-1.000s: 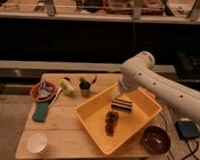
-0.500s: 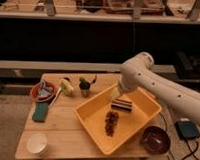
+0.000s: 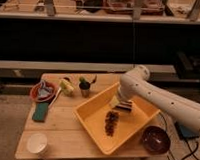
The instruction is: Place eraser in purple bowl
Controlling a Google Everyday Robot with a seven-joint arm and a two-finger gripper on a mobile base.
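Note:
The eraser, a small dark block with pale stripes, is in the far part of the yellow tray. My gripper hangs from the white arm right over the eraser and partly hides it; I cannot tell whether it holds it. The purple bowl stands on the table's front right corner, just right of the tray and apart from the gripper.
A brown lumpy cluster lies in the tray's middle. An orange-red dish, a teal block, a white cup, a yellow-green item and a small dark pot stand on the table's left half.

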